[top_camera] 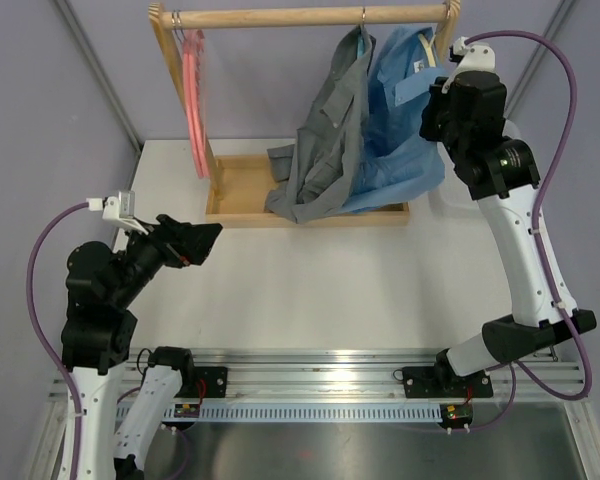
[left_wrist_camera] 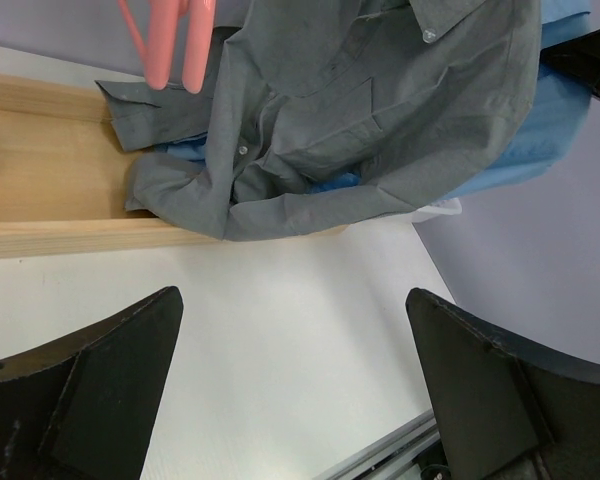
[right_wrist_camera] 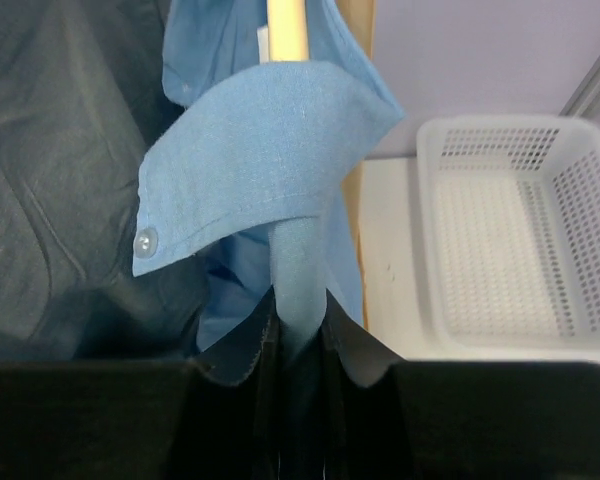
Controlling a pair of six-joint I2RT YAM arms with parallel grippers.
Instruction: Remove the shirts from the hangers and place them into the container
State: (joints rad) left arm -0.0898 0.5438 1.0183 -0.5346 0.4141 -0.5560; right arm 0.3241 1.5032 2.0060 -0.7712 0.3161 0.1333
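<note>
At 1 o'clock, light blue shirt (top_camera: 405, 150) is pinched by right tool (right_wrist_camera: 298, 335); left tool (left_wrist_camera: 292, 385) is held wide open over worktop (top_camera: 330, 285) at 8 o'clock.

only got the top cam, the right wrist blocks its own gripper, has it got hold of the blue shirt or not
Observer: Yes. In the right wrist view the right gripper is shut on a fold of the light blue shirt.
Operator: ok and wheres the basket, barely see it from up here
Observer: The white basket stands just right of the rack's end post, with no shirt in the part that shows.
Operator: left one holding anything
Observer: No. In the left wrist view the left gripper is open and holds nothing, pointed at the dark grey shirt.
</note>
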